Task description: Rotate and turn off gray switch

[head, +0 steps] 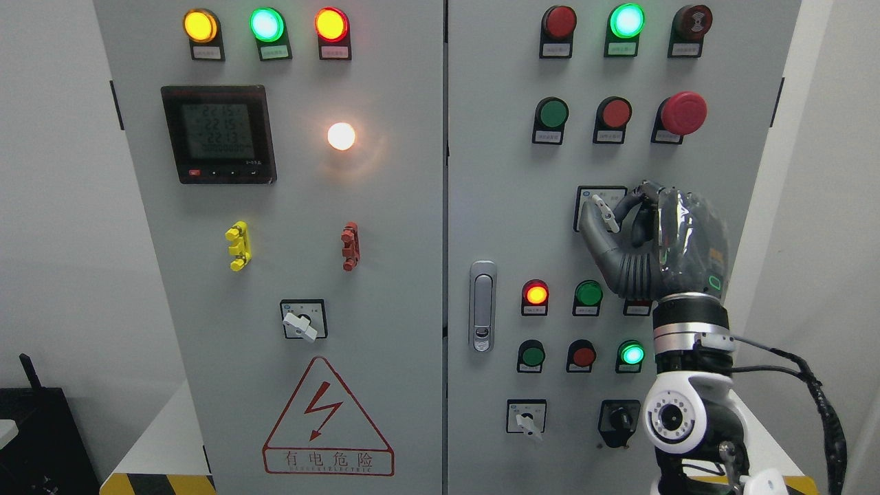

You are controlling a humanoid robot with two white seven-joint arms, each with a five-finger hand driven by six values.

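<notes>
right hand (650, 237) is up against the right cabinet door (502, 206), thumb and fingers (636, 199) curled around the gray switch (602, 210), pinching its small lever so a wrist turn can rotate it. switch sits mid-panel under the red mushroom button (683, 113), at the hand's upper left, touching the fingertips. grip looks closed, not fully certain. left arm out of sight.

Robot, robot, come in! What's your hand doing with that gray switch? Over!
Right hand up at the gray switch, fingers curled around its knob. Left hand not in view. Nothing blocking the switch. Over.
</notes>
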